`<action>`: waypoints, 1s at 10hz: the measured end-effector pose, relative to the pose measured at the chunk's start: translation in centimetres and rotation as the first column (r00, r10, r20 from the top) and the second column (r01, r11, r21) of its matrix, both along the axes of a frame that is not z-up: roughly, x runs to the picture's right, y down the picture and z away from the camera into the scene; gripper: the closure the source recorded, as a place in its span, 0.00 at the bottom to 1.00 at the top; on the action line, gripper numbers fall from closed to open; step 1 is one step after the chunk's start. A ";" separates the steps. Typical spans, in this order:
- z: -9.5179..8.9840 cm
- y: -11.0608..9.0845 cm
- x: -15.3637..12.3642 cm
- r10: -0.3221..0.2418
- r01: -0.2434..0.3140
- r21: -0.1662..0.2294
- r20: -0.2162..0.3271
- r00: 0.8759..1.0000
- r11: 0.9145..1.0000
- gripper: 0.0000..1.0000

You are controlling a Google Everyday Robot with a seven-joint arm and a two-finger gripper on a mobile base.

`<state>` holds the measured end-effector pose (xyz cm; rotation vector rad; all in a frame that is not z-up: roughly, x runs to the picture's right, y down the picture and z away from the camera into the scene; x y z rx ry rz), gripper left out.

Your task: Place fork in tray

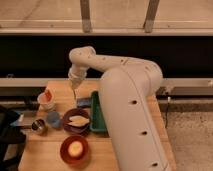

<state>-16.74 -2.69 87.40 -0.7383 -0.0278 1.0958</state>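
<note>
Hand over table, near tray

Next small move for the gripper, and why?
Probably shift the gripper right, toward the green tray. It hangs pointing down over the table, between the white cup and the tray, behind the purple plate, so it is not over the tray. The arm hides most of the tray. I can just make out the fork, so it looks held.

text: none readable; claw: over far side of table
</note>
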 end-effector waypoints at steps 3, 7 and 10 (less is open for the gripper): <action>-1.8 -2.4 1.5 0.035 -0.035 0.044 0.003 0.999 0.998 1.00; -4.5 -5.4 2.9 0.066 -0.065 0.109 -0.007 0.998 0.992 1.00; -5.5 -4.5 6.5 0.094 -0.092 0.056 -0.041 0.995 0.994 1.00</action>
